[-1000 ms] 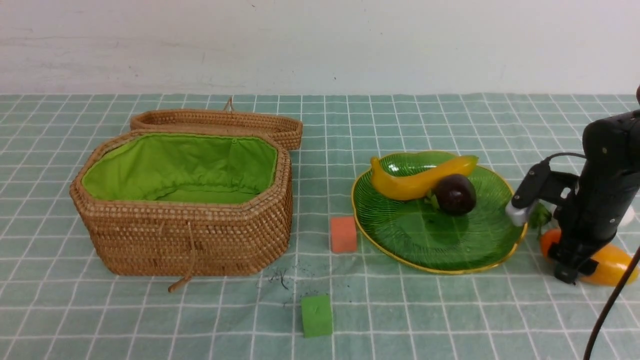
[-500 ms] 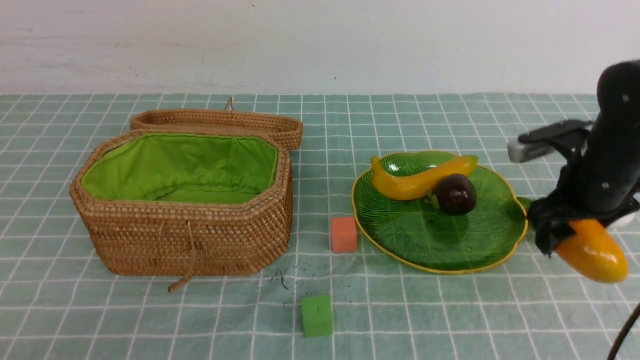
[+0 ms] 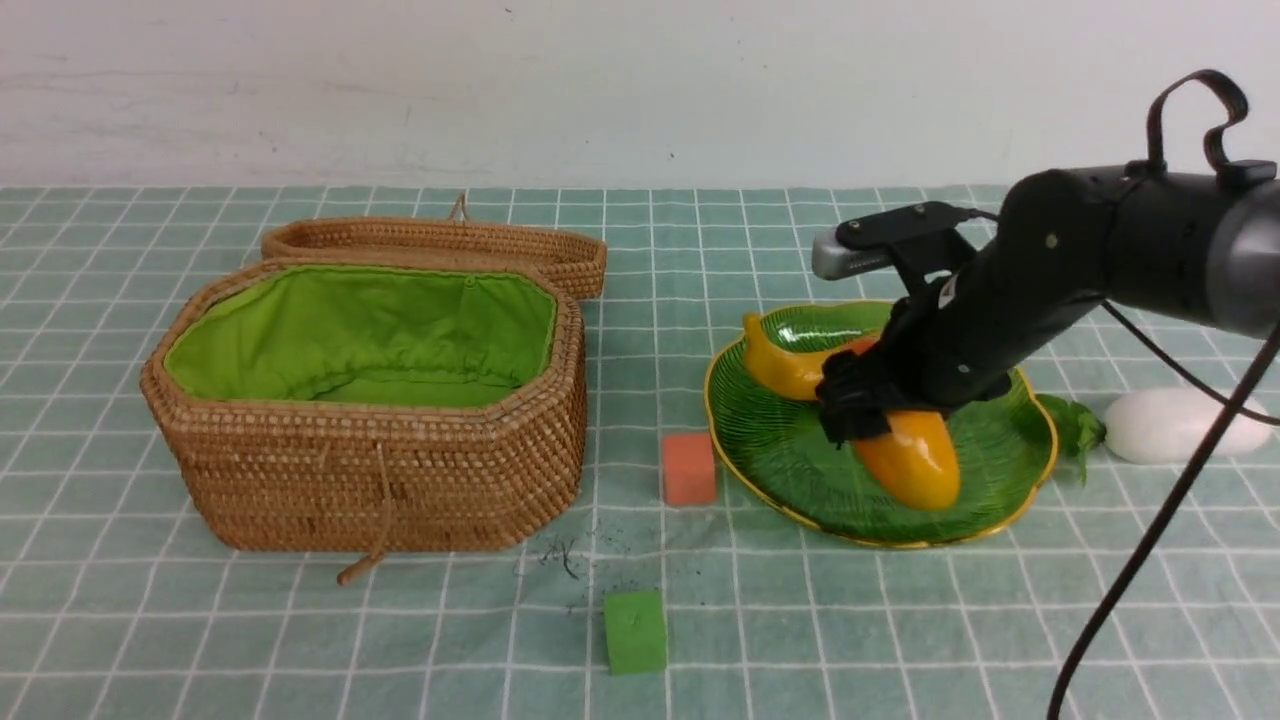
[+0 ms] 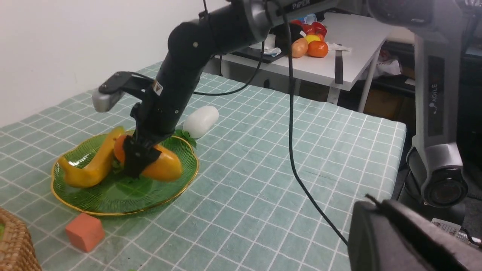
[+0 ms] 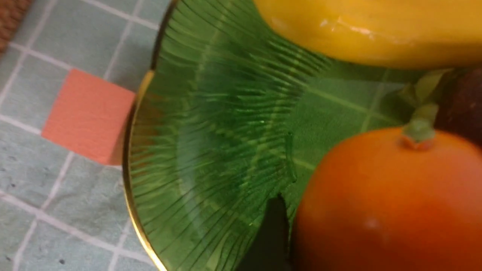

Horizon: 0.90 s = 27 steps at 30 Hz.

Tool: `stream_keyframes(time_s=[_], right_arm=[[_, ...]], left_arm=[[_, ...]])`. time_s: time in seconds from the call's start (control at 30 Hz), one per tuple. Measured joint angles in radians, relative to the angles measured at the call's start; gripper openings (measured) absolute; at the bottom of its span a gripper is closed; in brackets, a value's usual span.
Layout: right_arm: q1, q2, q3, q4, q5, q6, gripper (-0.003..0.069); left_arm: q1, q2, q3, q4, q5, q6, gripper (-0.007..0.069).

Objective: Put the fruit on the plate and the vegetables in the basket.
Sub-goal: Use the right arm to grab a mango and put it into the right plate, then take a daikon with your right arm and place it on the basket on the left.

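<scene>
We've got the mango (image 3: 910, 460) off the cloth (image 3: 900, 620) and over the plate (image 3: 780, 450) now: last fruit! The right gripper (image 3: 860, 410) grips it.

You are reading "PiPER" in white on the grey upper link of the right arm (image 4: 263, 11) in the left wrist view. "AGILE·X" is running vertically down the grey column (image 4: 435, 124). The forearm sticker (image 4: 157, 87) is showing too small to read.
</scene>
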Motion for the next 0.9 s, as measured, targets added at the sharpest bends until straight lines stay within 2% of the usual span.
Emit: stream_keyframes(time_s=[0.13,0.27,0.3,0.4,0.47,0.5,0.53,0.57,0.67,0.7,0.73,0.83,0.87,0.9], right_arm=[[0.000,-0.027,-0.022,-0.020,0.053,0.000,0.0676],[0.000,-0.081,-0.060,-0.117,0.145,0.000,0.0637],[-0.005,-0.114,-0.073,-0.218,0.204,-0.012,0.0600],[-0.052,-0.152,-0.078,-0.411,0.307,-0.102,0.0521],[-0.093,-0.153,-0.079,-0.439,0.328,-0.157,0.0490],[-0.150,-0.149,-0.079,-0.443,0.328,-0.228,0.0462],[-0.168,-0.146,-0.079,-0.432,0.327,-0.251,0.0456],[-0.254,-0.129,-0.079,-0.386,0.318,-0.381,0.0443],[-0.342,-0.098,-0.079,-0.350,0.298,-0.595,0.0459],[-0.353,-0.092,-0.079,-0.345,0.296,-0.627,0.0462],[-0.381,-0.076,-0.079,-0.334,0.276,-0.713,0.0488],[-0.418,-0.039,-0.079,-0.300,0.217,-0.839,0.0543],[-0.433,-0.004,-0.079,-0.281,0.147,-0.910,0.0597],[-0.433,-0.004,-0.079,-0.281,0.140,-0.910,0.0602]], left_arm=[[0.000,0.000,0.000,0.000,-0.006,0.000,-0.0002],[0.000,0.000,0.000,0.000,-0.009,0.000,-0.0001],[0.000,0.000,0.000,0.000,-0.011,0.000,0.0001],[0.000,0.000,0.000,0.000,-0.013,0.000,0.0000],[0.000,0.000,0.000,0.000,-0.013,0.000,0.0000],[0.000,0.000,0.000,0.000,-0.013,0.000,0.0000],[0.000,0.000,0.000,0.000,-0.013,0.000,0.0000],[0.000,0.000,0.000,0.000,-0.013,0.000,0.0000],[0.000,0.000,0.000,0.000,-0.013,0.000,0.0000],[0.000,0.000,0.000,0.000,-0.013,0.000,0.0000],[0.000,0.000,0.000,0.001,-0.012,0.000,0.0000],[0.000,0.000,0.000,0.003,-0.012,0.000,0.0002],[0.000,0.000,0.000,0.003,-0.012,0.000,0.0004],[0.000,0.000,0.000,0.003,-0.012,0.000,0.0005]])
